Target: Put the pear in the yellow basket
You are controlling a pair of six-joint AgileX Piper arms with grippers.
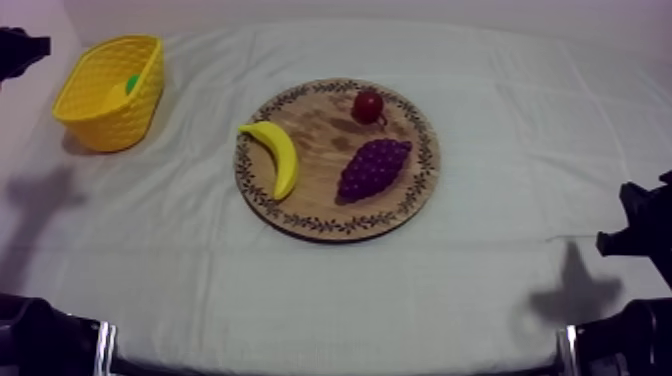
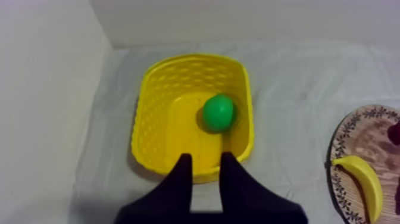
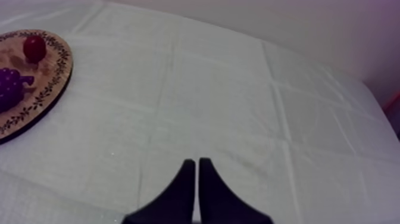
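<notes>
The pear (image 2: 218,112) lies inside the yellow basket (image 2: 193,58), close to one side wall. In the top view, upper left, the basket wall hides all but a green sliver of it. My left fingers (image 2: 181,179) stand apart, empty, at the basket's near rim. My right fingers (image 3: 186,184) lie closed together over bare surface (image 3: 238,107). The wooden board (image 1: 300,215), at centre, carries the banana (image 1: 277,155), grapes (image 1: 372,168) and small red fruit (image 1: 368,105), well apart from the basket.

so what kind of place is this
Probably a robot practice bench: a cloth-covered table, a toy banana and grapes on a wooden board, and the left gripper open by a yellow basket.
</notes>
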